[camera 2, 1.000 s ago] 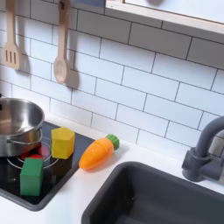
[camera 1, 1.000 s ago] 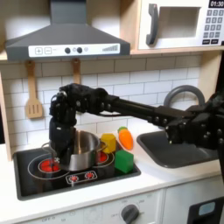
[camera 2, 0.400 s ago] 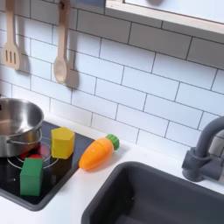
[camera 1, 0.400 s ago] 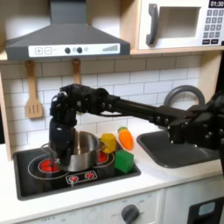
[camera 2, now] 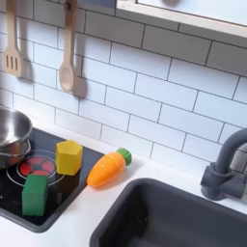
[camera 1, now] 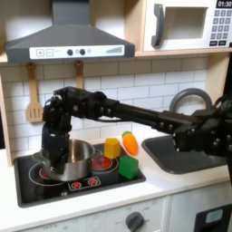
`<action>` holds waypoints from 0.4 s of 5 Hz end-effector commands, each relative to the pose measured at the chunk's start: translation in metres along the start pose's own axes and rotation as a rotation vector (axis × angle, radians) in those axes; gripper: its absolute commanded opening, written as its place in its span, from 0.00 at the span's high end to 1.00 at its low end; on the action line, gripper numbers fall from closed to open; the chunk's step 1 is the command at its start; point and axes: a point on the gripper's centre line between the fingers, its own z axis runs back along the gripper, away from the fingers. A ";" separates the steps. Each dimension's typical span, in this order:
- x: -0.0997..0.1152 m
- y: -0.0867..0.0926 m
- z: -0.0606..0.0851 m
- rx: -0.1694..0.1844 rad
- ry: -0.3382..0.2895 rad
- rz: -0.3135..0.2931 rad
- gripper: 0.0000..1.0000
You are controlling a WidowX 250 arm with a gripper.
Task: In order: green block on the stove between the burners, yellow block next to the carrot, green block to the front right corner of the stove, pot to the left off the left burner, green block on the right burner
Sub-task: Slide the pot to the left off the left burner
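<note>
The arm appeared to be on the pot-sliding step, its tool (camera 1: 53,148) at the pot (camera 1: 74,160) rim, grip unclear; next, placing the green block (camera 1: 129,167) onto the bared burner (camera 2: 37,166).

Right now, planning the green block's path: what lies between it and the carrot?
Nothing: in the second exterior view, only bare stove and white counter separate the green block from the carrot.
</note>
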 end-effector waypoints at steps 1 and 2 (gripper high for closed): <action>0.008 0.010 0.001 0.006 0.002 0.022 1.00; 0.012 0.017 -0.004 0.016 0.008 0.030 1.00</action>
